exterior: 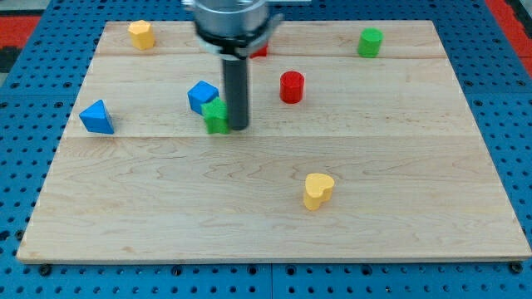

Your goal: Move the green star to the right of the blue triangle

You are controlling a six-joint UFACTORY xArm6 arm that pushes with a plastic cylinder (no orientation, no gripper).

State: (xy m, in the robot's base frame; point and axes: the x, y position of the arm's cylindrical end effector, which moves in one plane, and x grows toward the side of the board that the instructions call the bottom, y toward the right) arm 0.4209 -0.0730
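One dark rod is all I end in, with no jaws to stand apart, together or clamped on anything, so there is no such state to tell. My tip rests on the wooden board a little toward the view's left of its middle, touching or just beside the right side of the green star. I cannot tell whether there is a hair of space between us. The star's shape is partly hidden by my rod, so its points are hard to make out.

Just beyond the star, toward the view's upper left and touching it or nearly so, sits the blue cube-like block. The blue triangle lies well apart to the view's left, near the board's left edge, at about the same height in the view as the star. So the green star is on the triangle's right side, with the blue block close by.

To the view's right of my rod stands the red cylinder, near but clear of me. Behind my rod's housing, at the view's top, a second red block peeks out, its shape hidden. The yellow block sits at the top left, the green cylinder at the top right, and the yellow heart lies alone toward the view's bottom right.
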